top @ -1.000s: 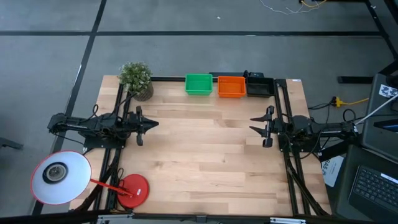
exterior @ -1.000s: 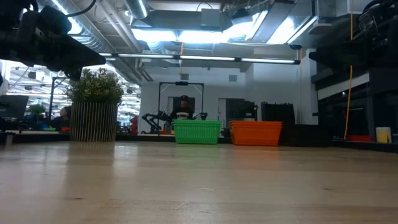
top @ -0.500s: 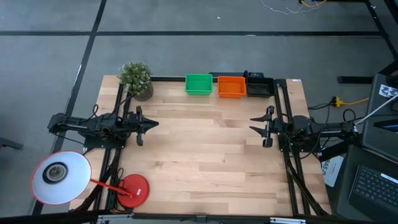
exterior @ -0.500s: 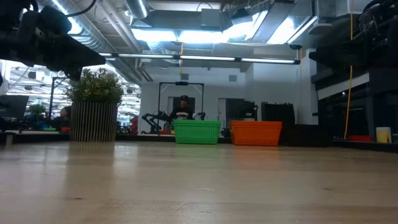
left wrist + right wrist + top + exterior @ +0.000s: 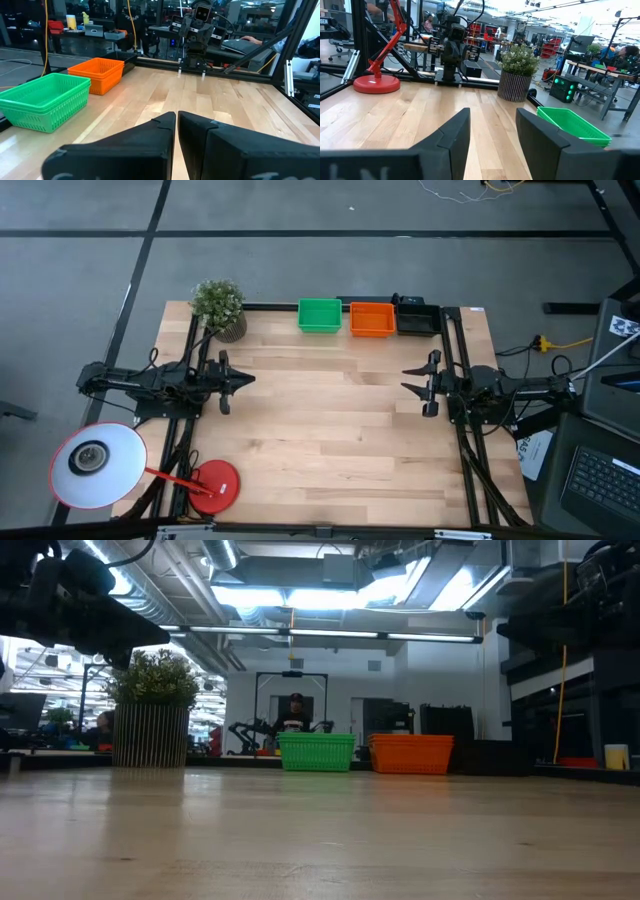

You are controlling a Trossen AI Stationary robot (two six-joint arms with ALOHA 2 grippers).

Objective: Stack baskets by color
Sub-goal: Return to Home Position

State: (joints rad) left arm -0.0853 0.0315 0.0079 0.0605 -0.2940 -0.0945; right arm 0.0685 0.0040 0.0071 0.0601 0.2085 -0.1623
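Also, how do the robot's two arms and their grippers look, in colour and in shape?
The left arm and the right arm are black, built of slim jointed links, with thin black cables running along them. The left gripper and the right gripper each have two matte black fingers, broad and wedge-shaped, narrowing to the tips. No coloured markings show on them.

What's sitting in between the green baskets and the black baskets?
The orange baskets sit between the green baskets and the black baskets; the high view shows it.
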